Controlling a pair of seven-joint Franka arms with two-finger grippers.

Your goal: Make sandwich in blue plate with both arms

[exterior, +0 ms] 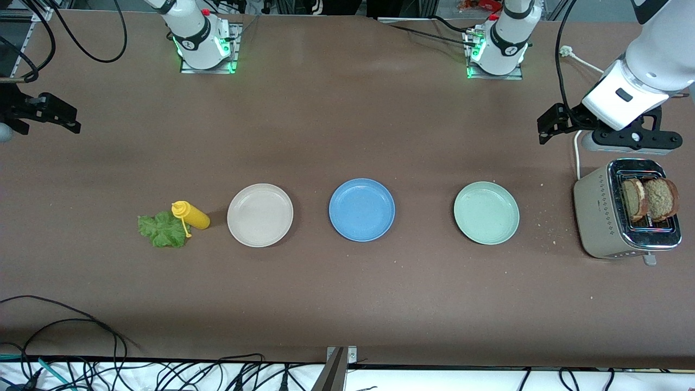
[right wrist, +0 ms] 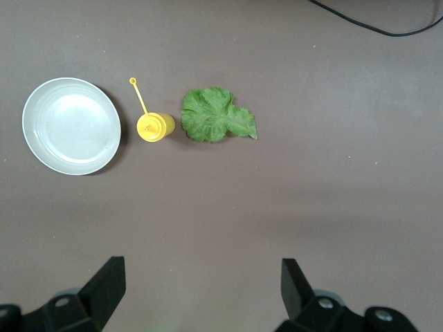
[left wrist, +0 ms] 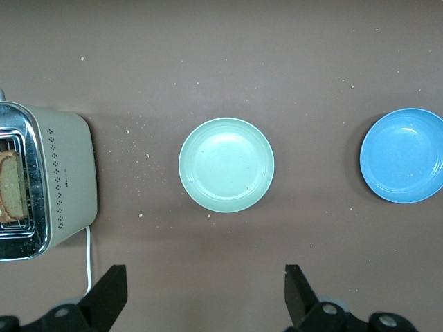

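Sandwich not begun: we see blue plate [exterior: 361, 209] bare, bread slices [exterior: 650, 199] in toaster [exterior: 597, 217], lettuce [exterior: 162, 230] on table. Left gripper [left wrist: 201, 294] hangs over table beside toaster, right gripper [right wrist: 197, 290] over table at right arm's end, both spread wide, empty.

Two large white jointed robot arms [exterior: 651, 60] with dark grey joint bands are seen on square metal base plates [exterior: 209, 65] lit green at the rim, black cables trailing from them; each is fitted with a black two-finger gripper [left wrist: 204, 290] with wedge-shaped fingers [right wrist: 107, 280].
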